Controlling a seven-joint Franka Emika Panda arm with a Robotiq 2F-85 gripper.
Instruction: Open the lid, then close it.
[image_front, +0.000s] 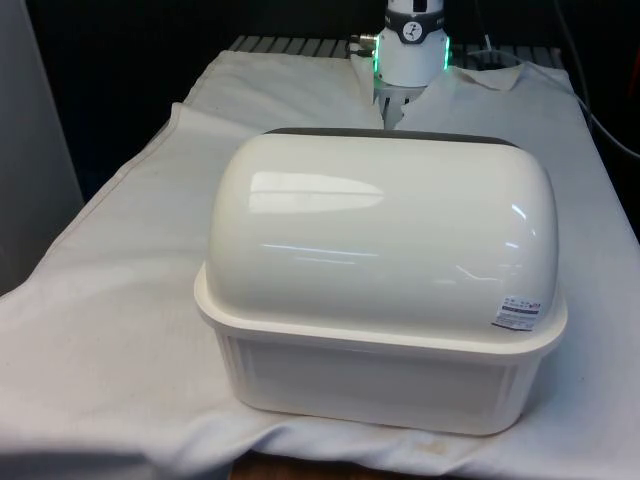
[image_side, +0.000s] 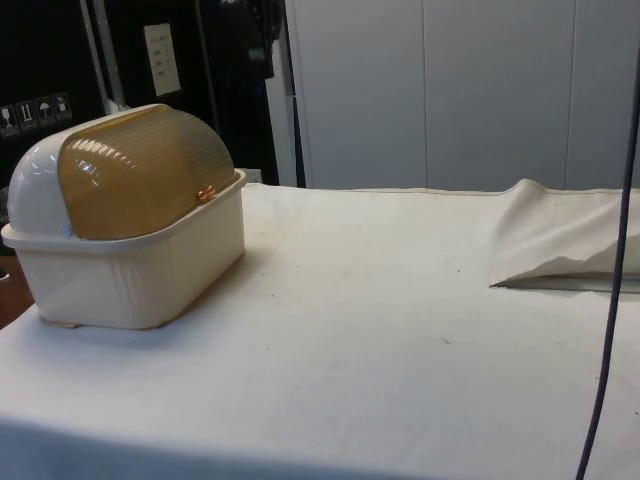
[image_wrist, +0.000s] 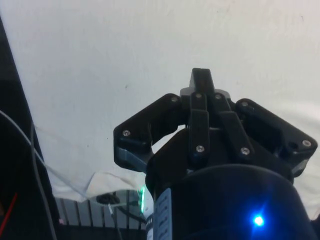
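Nearest the front camera, a cream bread box (image_front: 380, 300) sits on the cloth (image_front: 120, 330), its rounded back turned to that view. From the side, its amber ribbed lid (image_side: 140, 170) is down, closed over the base. Above bare cloth, the gripper (image_wrist: 201, 80) has its fingers together.

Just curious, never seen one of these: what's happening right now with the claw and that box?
Claw shut, holding nothing, above white cloth. Bread box untouched, amber lid down. Nothing in the way.
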